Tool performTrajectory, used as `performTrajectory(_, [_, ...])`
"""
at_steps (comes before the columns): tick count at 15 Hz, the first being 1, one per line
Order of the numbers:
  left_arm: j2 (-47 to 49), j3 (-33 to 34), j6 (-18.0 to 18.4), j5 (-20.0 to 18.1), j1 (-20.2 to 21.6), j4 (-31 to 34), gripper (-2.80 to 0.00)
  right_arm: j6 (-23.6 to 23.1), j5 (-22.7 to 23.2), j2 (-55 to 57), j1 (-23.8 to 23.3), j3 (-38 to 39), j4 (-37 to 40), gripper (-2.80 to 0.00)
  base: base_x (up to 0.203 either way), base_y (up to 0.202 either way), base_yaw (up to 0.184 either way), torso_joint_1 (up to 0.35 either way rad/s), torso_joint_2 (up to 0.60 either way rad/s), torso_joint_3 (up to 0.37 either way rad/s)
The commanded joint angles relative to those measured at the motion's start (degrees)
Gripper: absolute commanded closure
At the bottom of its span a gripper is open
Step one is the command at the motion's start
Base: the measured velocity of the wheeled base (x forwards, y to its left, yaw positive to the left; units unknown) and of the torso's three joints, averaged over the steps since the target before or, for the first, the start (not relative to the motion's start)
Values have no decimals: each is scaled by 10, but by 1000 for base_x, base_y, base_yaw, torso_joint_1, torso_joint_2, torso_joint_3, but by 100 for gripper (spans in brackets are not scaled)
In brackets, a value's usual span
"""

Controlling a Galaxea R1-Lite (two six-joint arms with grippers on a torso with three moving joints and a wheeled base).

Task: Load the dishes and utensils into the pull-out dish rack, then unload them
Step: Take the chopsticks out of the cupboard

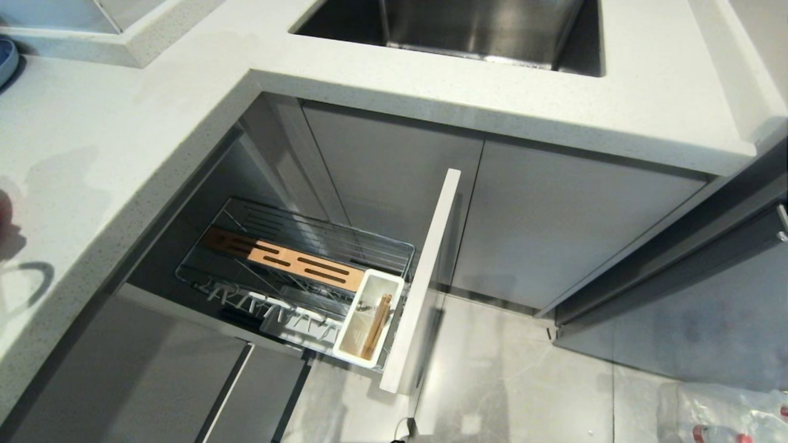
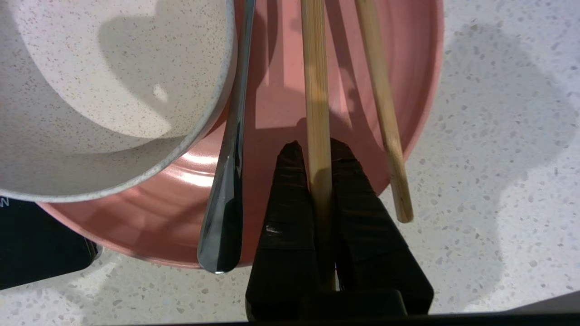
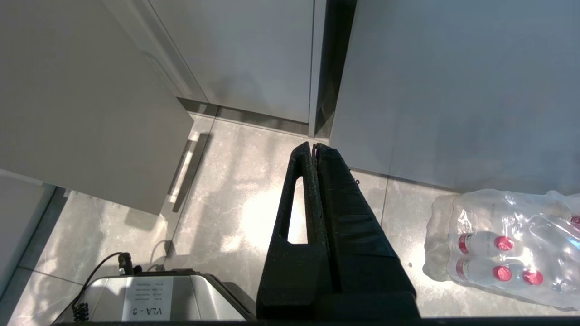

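In the left wrist view my left gripper [image 2: 317, 147] is shut on one light wooden chopstick [image 2: 315, 90] that runs out over the pale-pink plate [image 2: 149, 226]. A second chopstick [image 2: 383, 113] lies across the plate's rim beside it. The grey metal spoon [image 2: 229, 181] rests on the plate next to the white bowl [image 2: 90, 90], which sits on the plate. In the head view the pull-out dish rack [image 1: 295, 264] stands open, with light wooden sticks [image 1: 377, 335] in its white caddy [image 1: 394, 289]. My right gripper [image 3: 314, 145] is shut on nothing, above the floor.
The plate sits on a speckled white countertop [image 2: 498, 181], with a black object [image 2: 36, 244] at its edge. The rack's tall front panel [image 1: 425, 277] juts out below the sink [image 1: 468, 24]. A pack of bottles [image 3: 507, 249] lies on the floor.
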Motion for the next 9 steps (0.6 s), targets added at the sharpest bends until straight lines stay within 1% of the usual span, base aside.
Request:
performTrajectory(1, [7, 1, -3, 0, 3, 3, 0, 0, 0, 0, 0, 1, 0, 0, 0, 0, 0, 0, 0, 0])
performTrajectory(5, [15, 0, -3, 0, 16, 2, 0, 0, 0, 0, 0, 1, 0, 0, 0, 0, 0, 0, 0, 0])
performTrajectory(9, [19, 3, -4, -1, 17, 3, 0, 0, 0, 0, 0, 1, 0, 0, 0, 0, 0, 0, 0, 0])
